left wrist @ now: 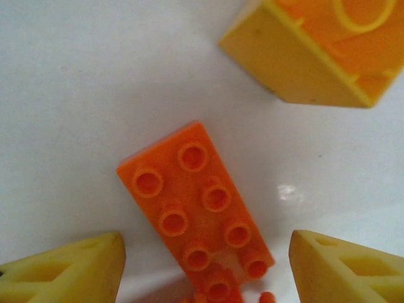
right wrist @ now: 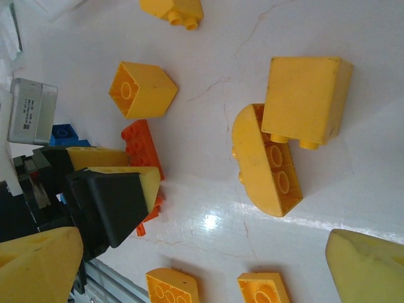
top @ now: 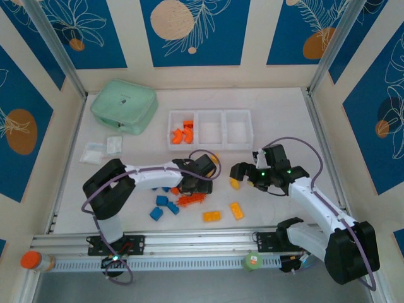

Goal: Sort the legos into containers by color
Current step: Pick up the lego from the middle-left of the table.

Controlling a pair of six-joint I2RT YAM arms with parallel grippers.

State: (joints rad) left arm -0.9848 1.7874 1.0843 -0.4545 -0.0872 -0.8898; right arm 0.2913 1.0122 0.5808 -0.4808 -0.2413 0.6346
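Note:
My left gripper point(left wrist: 207, 245) is open and low over the table, its yellow pads on either side of a flat red-orange lego point(left wrist: 196, 202) without touching it. In the top view the left gripper point(top: 196, 178) is above a red-orange pile point(top: 189, 199). My right gripper point(right wrist: 202, 252) is open, with nothing between its fingers. It hovers near a curved yellow lego point(right wrist: 268, 164) and a yellow block point(right wrist: 306, 101). In the top view the right gripper point(top: 240, 173) is next to a yellow lego point(top: 235, 184). The three joined containers point(top: 210, 144) sit behind, with red-orange legos point(top: 183, 132) in the left one.
Blue legos point(top: 163, 205) and two yellow-orange legos point(top: 211, 216) lie near the front rail. A mint green case point(top: 123, 106) and clear bags point(top: 101, 150) are at the back left. More yellow legos point(right wrist: 142, 88) lie around the left gripper's fingers point(right wrist: 120, 170).

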